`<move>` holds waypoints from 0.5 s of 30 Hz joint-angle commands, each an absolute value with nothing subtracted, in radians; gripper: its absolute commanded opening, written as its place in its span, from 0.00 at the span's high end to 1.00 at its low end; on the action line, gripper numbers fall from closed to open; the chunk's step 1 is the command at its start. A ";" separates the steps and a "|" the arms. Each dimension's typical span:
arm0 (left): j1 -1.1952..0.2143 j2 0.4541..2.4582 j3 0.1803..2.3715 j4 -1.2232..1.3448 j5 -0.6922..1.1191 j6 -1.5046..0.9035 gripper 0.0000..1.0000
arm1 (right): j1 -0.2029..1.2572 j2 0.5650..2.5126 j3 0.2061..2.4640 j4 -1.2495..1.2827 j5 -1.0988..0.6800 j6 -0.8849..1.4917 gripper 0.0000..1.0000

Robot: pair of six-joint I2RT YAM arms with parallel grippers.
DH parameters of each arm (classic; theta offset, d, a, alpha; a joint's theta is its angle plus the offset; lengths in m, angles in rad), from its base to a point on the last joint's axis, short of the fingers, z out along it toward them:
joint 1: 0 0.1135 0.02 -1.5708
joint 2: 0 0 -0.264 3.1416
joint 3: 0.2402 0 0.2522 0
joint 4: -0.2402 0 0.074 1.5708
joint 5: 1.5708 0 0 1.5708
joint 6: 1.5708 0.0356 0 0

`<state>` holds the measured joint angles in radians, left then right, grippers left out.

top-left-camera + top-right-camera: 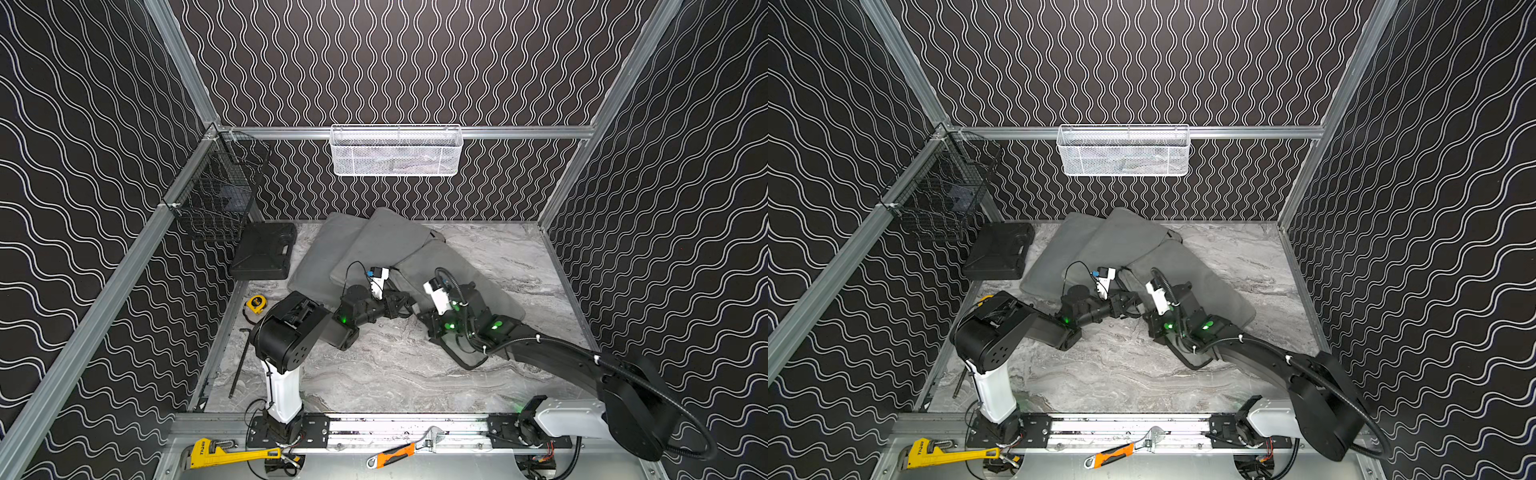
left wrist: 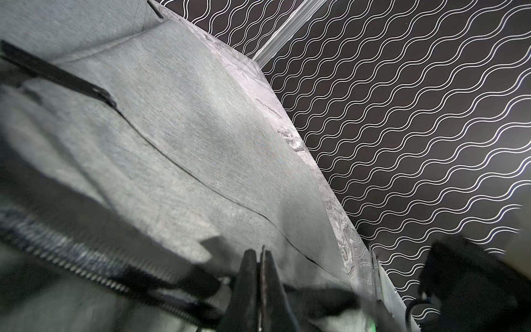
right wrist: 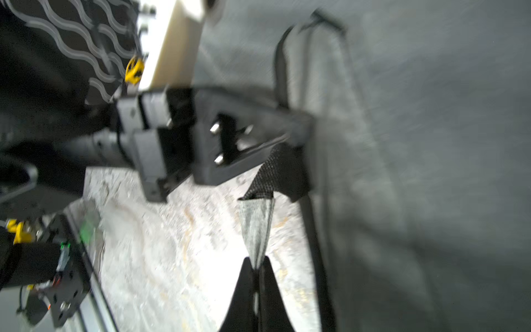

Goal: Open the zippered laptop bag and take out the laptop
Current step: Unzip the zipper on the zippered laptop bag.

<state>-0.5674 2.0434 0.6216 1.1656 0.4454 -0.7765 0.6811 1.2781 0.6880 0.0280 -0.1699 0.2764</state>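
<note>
Toward the back of the marble tabletop (image 1: 374, 374), in both top views: gray laptop bag (image 1: 386, 245), lying flat and rumpled, padded panels overlapping, far end reaching the back wall. Whether the laptop is inside: cannot tell.

Meeting at the bag's near edge, both arms. Left gripper (image 2: 262, 258) clenched, fingers pressed together over the gray cloth, a thin dark sliver between the tips; no telling what. Close by in the left wrist view, a blurred run of zipper teeth (image 2: 74, 266) and a black strap (image 2: 57, 74) across the fabric. Right gripper (image 3: 256, 267) pinched tight on a gray fabric tab (image 3: 255, 227), drawn taut from a black webbing loop (image 3: 275, 172) at the bag's edge. Just beside that webbing in the right wrist view, tip of the left gripper, at the same edge of the bag.

Left of the bag, near the side wall: black plastic case (image 1: 264, 251), closed and flat. Nearer the front, yellow tape measure (image 1: 255, 304), just beside the left arm's elbow. Hung on the left frame rail, black wire basket (image 1: 216, 195); on the back rail, white mesh basket (image 1: 395, 151). On the metal ledge before the arm bases: yellow pipe wrench (image 1: 226, 453) and orange-handled adjustable wrench (image 1: 401, 451), well apart.
</note>
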 commanded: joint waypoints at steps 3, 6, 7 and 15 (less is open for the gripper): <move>-0.565 2.047 0.604 1.208 0.426 -0.746 1.00 | 0.578 1.286 0.675 -0.010 -0.058 0.320 1.00; -0.568 2.061 0.600 1.228 0.428 -0.754 1.00 | 0.529 1.379 0.723 -0.122 0.094 0.398 0.87; -0.568 2.065 0.600 1.231 0.428 -0.758 1.00 | 0.520 1.411 0.752 -0.168 0.120 0.414 0.78; -0.570 2.044 0.608 1.201 0.426 -0.746 1.00 | 0.519 1.334 0.768 -0.276 0.204 0.406 0.38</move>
<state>-0.5705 2.0556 0.6010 1.1915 0.4374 -0.7742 0.5209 1.3838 0.7811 -0.2222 0.1219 0.3885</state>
